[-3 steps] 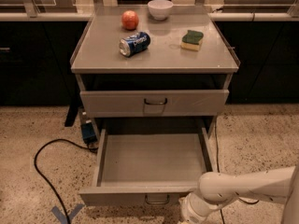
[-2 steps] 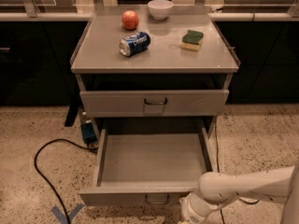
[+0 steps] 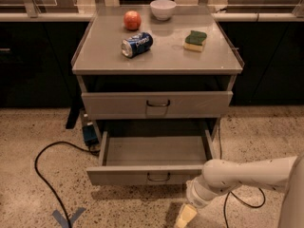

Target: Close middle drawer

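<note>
The middle drawer (image 3: 142,175) is pulled far out of the grey cabinet and its tray shows nothing inside. Its low front panel carries a small dark loop handle (image 3: 159,177) at centre. My white arm (image 3: 247,172) reaches in from the right. My gripper (image 3: 185,216) hangs low near the floor, just below and to the right of the drawer's front panel and apart from the handle.
Above it, a taller-fronted drawer (image 3: 156,104) sits slightly out. On the cabinet top (image 3: 156,56) are an apple (image 3: 132,20), a white bowl (image 3: 163,8), a lying blue can (image 3: 137,44) and a green sponge (image 3: 195,40). A black cable (image 3: 40,175) lies on the floor at left.
</note>
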{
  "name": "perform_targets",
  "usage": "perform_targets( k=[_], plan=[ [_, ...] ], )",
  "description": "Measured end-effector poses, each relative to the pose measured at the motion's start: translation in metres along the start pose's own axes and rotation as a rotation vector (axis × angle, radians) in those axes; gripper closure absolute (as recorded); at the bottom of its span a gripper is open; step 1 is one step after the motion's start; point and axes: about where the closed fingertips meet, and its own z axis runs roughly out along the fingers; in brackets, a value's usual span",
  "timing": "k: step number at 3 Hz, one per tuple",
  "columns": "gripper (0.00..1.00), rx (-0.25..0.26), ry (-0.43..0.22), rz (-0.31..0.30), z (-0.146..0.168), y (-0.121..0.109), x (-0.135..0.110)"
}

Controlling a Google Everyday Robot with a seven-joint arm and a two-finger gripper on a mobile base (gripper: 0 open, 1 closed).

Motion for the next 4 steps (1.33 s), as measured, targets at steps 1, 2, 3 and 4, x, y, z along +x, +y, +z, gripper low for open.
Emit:
perform_targets(
  k=[1,2,3,4],
  plan=[
    [0.0,0.0,0.0,0.0,0.0,0.0,0.0],
    [0.0,-0.014,0.01,0.002,0.004,-0.006,-0.003],
    [0.0,-0.045,0.006,0.012,0.014,-0.021,-0.011],
    [0.0,-0.039,0.002,0.017,0.013,-0.054,-0.028]
  ],
)
